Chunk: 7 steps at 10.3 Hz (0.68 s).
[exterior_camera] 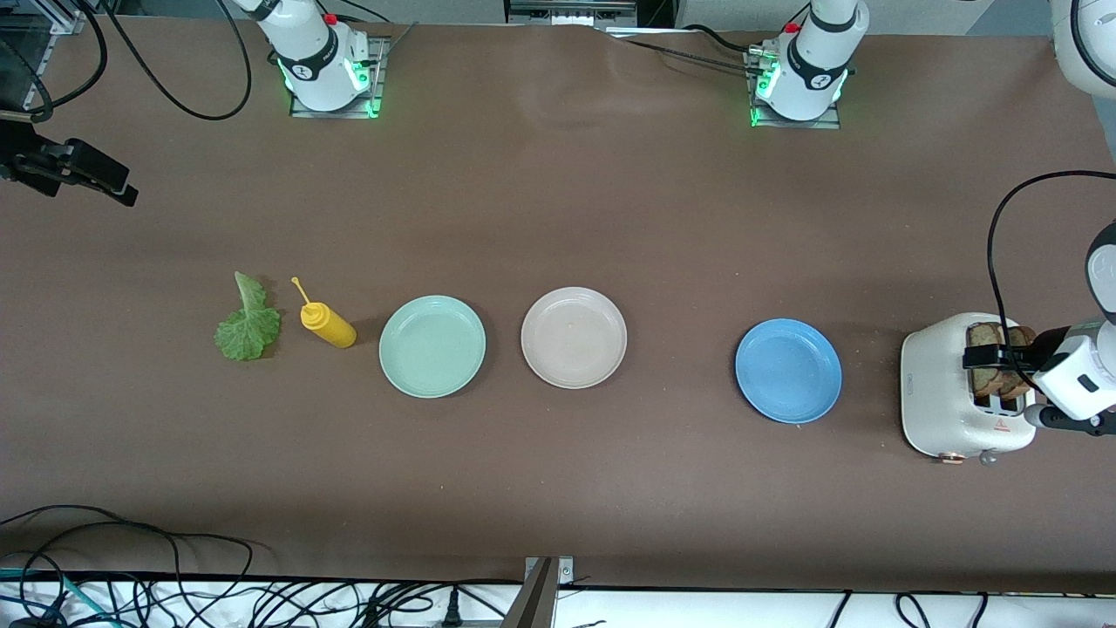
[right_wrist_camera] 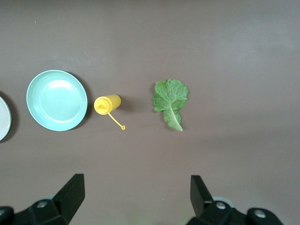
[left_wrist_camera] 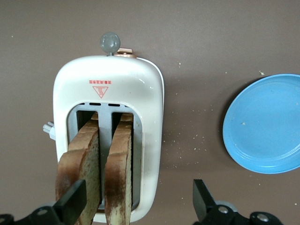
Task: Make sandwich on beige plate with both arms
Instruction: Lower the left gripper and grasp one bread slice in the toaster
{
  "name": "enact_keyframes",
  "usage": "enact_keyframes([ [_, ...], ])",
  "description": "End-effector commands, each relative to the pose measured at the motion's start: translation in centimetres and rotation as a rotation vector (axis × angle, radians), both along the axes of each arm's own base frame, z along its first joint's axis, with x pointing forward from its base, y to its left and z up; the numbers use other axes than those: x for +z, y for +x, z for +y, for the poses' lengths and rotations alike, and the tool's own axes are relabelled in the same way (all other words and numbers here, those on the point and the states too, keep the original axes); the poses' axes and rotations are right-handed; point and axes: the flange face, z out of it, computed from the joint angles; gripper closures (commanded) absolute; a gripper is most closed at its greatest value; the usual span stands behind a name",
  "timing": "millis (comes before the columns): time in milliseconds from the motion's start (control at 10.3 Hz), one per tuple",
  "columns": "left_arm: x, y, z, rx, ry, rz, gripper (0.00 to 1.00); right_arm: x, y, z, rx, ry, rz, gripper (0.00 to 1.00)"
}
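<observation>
Two brown bread slices stand upright in the slots of a white toaster at the left arm's end of the table. My left gripper hovers over the toaster, open, holding nothing; one finger overlaps the outer slice. The beige plate sits bare mid-table. A green lettuce leaf lies flat toward the right arm's end. My right gripper hangs open and high over the table by the leaf, with nothing in it.
A yellow squeeze bottle stands upright between the leaf and a mint-green plate. A blue plate sits between the beige plate and the toaster. Cables run along the table's near edge.
</observation>
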Motion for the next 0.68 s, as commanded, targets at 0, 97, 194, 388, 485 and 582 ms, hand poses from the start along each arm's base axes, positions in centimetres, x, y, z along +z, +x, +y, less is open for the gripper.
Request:
enact_keyframes([
  [0,0.2,0.7,0.4,-0.020,0.009,-0.027,0.00,0.7,-0.3,0.2,-0.009,0.016,0.003,0.00],
  [97,0.0,0.7,0.4,-0.021,0.010,-0.030,0.00,0.7,-0.3,0.3,-0.008,0.016,0.003,0.00],
  [194,-0.3,0.8,0.7,-0.018,0.010,-0.031,0.00,0.7,-0.3,0.2,-0.009,0.016,0.003,0.00],
  [388,-0.5,0.8,1.1,-0.012,0.009,-0.033,0.00,0.7,-0.3,0.2,-0.009,0.016,0.003,0.00],
  [485,-0.8,0.8,1.1,-0.009,0.007,-0.029,0.00,0.7,-0.3,0.2,-0.009,0.016,0.003,0.00],
  [582,-1.2,0.7,1.0,-0.004,0.004,-0.024,0.00,0.7,-0.3,0.2,-0.009,0.016,0.003,0.00],
])
